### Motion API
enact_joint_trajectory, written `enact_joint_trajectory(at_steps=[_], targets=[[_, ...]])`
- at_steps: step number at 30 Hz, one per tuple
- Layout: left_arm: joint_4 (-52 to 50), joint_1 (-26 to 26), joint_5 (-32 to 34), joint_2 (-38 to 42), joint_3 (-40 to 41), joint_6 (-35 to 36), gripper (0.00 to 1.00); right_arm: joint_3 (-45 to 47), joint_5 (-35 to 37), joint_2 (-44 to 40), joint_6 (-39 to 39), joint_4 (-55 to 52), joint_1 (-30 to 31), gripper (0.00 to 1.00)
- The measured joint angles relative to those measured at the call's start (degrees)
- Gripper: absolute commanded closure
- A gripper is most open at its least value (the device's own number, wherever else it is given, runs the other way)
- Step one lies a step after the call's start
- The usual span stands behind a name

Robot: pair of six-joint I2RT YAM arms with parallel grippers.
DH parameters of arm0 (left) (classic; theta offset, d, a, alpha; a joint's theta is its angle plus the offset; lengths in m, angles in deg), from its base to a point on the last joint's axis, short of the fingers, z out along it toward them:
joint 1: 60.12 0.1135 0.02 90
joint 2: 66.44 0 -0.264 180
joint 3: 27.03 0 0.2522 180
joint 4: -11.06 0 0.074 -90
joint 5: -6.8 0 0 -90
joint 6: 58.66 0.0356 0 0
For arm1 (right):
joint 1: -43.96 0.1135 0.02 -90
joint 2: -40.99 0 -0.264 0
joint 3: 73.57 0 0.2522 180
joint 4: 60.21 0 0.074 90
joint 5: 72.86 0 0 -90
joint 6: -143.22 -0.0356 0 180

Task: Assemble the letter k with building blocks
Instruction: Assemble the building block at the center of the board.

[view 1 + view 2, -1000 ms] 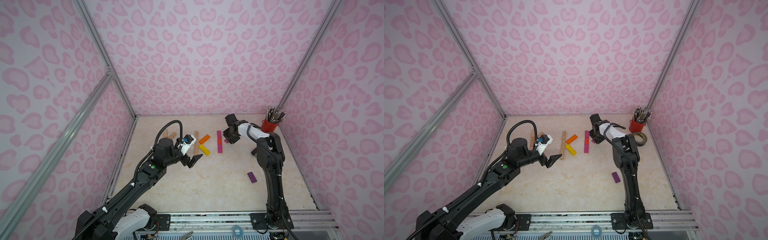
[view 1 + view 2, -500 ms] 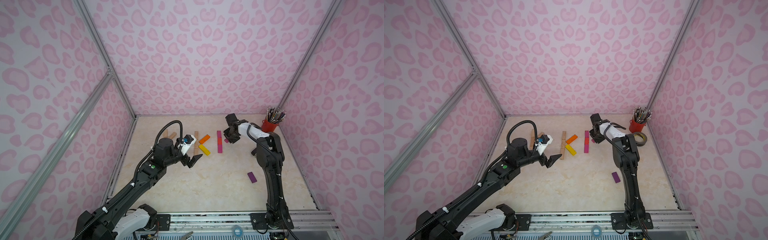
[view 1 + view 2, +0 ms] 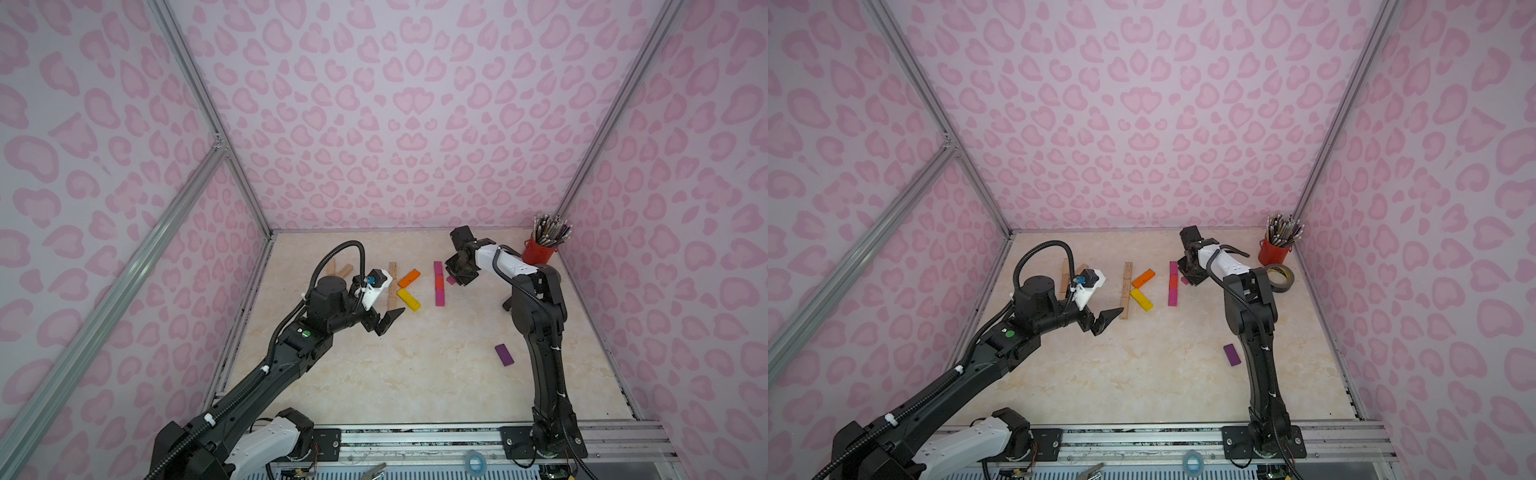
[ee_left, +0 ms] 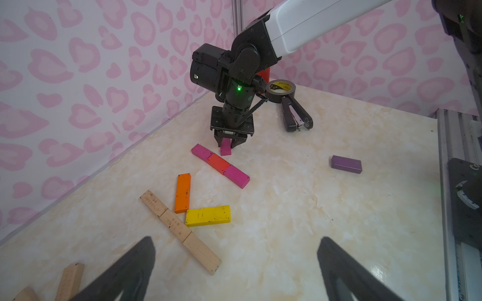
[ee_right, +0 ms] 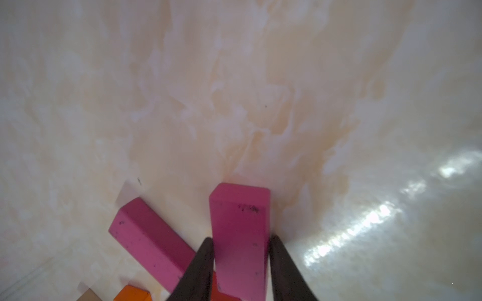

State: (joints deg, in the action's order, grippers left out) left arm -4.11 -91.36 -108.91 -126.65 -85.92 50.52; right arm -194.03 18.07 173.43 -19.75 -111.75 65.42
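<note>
Magenta blocks number three: two (image 4: 236,176) lie flat in a row with one red block (image 4: 218,163) between them. The third magenta block (image 4: 226,150) lies flat just right of this row's far end, and the right claw (image 5: 241,241) is closed on it. Three plain wooden bars (image 4: 173,224) form a line, with one orange block (image 4: 182,192) and one yellow block (image 4: 208,215) at its right side. One purple block (image 4: 346,164) lies apart, near right on the worktop (image 3: 415,374). The left claw (image 3: 1108,318) hangs wide open and empty over the near end of the line. The right claw has moved a little since a second ago. Two more wooden bars (image 3: 344,271) at far left are partly hidden by the left arm.
</note>
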Motion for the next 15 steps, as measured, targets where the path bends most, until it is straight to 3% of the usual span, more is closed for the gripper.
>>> enact_joint_trajectory(at_steps=[15], targets=[[0.0, 0.0, 0.2, 0.0, 0.0, 0.0, 0.01, -0.8, -1.1, 0.5, 1.5, 0.5, 0.1, 0.62]])
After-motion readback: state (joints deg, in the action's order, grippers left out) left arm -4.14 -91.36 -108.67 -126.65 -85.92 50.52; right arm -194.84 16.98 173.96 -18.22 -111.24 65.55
